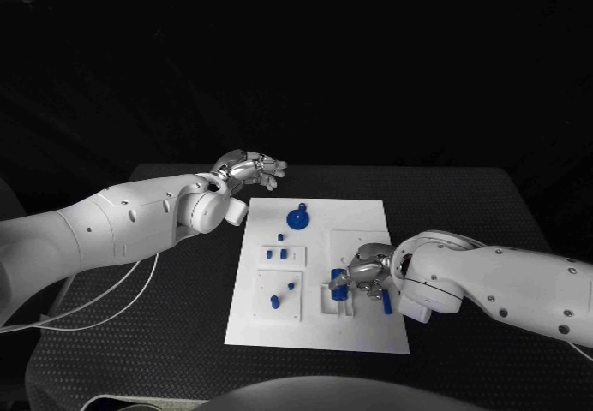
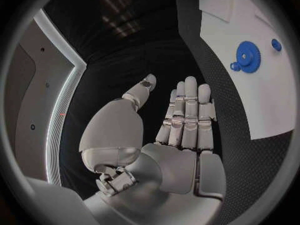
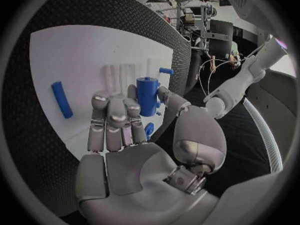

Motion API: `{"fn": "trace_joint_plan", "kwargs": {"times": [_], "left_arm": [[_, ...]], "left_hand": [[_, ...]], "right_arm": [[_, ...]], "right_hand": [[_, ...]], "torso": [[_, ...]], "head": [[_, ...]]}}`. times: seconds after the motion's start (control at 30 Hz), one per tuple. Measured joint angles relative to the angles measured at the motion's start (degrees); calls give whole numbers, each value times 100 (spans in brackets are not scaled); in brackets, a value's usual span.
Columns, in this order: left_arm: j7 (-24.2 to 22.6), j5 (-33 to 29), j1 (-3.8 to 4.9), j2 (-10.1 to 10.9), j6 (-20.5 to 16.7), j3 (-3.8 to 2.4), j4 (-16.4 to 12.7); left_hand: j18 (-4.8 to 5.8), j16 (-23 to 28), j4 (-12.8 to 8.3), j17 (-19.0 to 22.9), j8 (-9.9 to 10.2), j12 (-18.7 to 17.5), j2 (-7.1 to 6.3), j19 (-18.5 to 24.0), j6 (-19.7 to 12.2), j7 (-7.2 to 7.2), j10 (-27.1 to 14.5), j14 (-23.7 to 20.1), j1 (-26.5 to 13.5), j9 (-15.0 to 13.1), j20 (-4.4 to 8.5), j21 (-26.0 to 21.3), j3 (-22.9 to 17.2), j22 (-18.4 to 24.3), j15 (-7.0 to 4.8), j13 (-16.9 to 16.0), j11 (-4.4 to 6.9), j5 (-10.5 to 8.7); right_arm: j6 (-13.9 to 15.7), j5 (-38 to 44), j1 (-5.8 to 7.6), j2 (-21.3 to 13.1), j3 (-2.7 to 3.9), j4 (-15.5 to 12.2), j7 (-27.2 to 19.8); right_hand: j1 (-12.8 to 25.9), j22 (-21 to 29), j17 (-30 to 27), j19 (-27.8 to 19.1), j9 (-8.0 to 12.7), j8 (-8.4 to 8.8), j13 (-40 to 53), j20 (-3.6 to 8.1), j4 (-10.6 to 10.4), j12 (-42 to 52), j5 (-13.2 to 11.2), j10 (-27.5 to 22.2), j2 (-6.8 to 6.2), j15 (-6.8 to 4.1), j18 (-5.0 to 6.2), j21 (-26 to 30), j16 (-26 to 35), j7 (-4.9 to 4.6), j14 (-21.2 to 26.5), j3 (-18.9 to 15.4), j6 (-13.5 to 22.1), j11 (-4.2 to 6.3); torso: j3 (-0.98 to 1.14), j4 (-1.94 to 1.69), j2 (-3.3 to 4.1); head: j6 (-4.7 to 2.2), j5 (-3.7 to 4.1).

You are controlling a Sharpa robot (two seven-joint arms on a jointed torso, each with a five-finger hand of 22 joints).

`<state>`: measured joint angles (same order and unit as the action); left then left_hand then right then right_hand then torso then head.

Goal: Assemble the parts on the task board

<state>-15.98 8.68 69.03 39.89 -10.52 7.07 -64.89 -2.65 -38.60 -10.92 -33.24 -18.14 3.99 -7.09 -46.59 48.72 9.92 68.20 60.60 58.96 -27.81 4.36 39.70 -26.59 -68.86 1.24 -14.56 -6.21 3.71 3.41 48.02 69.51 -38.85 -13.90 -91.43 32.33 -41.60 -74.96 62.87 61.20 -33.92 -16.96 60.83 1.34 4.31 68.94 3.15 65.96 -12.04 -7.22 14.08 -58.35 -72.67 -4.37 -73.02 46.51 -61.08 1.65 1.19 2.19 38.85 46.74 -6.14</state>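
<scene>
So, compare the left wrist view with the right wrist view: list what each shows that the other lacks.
The left wrist view alone gives the left hand, held flat with straight fingers holding nothing, and a blue gear lying on the task board.

The right wrist view alone gives the right hand with an upright blue cylinder at its fingers, and a blue rod lying flat on the board.

Both share the white task board and the black table.

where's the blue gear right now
In the head view the blue gear lies on the far end of the task board, just right of the left hand, which hovers off the board's far left corner.
</scene>
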Motion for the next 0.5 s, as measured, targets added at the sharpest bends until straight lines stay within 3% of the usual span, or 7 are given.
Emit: {"fn": "trace_joint_plan", "kwargs": {"times": [0.5], "left_arm": [[7, -1, 0, 0, 9, 0, -34]], "left_hand": [[14, 0, 0, -5, 0, 0, 0, 0, 0, 0, 0, 0, 0, 0, 0, 0, 0, -4, 0, 0, 0, 0]], "right_arm": [[-62, -149, -107, 156, -29, 194, 45]], "right_hand": [[59, 0, -15, -1, 1, 6, 15, -1, -14, 0, -4, 0, 59, -13, 1, -22, 0, 4, -15, 14, -32, -1]], "torso": [[16, 13, 3]], "head": [[38, -75]]}}
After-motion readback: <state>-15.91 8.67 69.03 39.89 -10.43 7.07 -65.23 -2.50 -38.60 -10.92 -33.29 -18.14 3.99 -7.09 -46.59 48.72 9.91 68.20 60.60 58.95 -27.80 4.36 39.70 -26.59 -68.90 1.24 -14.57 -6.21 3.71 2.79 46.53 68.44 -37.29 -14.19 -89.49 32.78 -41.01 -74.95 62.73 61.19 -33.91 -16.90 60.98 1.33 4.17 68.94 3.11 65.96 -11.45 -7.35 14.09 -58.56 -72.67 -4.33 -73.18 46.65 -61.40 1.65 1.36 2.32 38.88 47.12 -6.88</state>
